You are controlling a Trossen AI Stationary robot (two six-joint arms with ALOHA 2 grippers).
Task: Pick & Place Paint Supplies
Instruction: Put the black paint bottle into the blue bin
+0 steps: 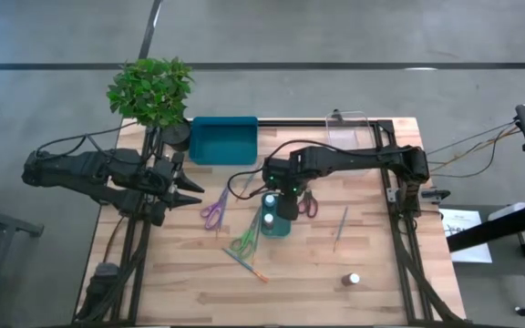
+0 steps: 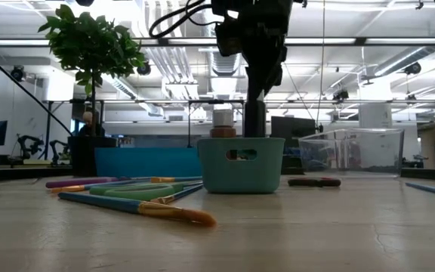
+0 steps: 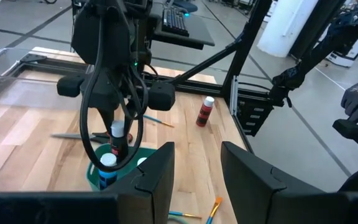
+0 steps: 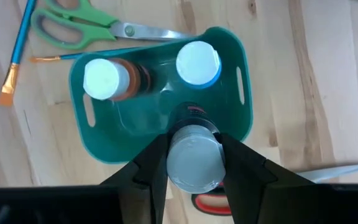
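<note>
The right gripper (image 4: 193, 163) hangs over the small teal tub (image 4: 232, 134) at the middle of the table, its fingers clamped on a white-capped paint pot (image 4: 194, 163) held upright, cap toward the wrist. The pot sits above the tub's open space on the side nearer the red-handled scissors (image 1: 309, 204). 2 pots already stand inside: a brown-bodied one (image 4: 104, 79) and a blue-bodied one (image 4: 198, 63).

The step in hand looks like lowering this pot into the tub. To do it well, I would keep the pot vertical and bring it straight down into the free part of the floor, clear of the 2 pots already there and of the tub wall. The grip should open only once the base rests on the bottom; letting go higher risks a tipped pot knocking its neighbours. Then lift straight up, so the fingers do not drag the cap.

A 4th pot (image 1: 354, 279) stands alone on the near right of the table. Brushes (image 1: 245, 264) and the green-handled scissors (image 1: 242, 242) and purple-handled scissors (image 1: 213, 211) lie left of the tub, not yet collected.

The left gripper (image 3: 197, 165) waits at the left edge, fingers apart and empty.
</note>
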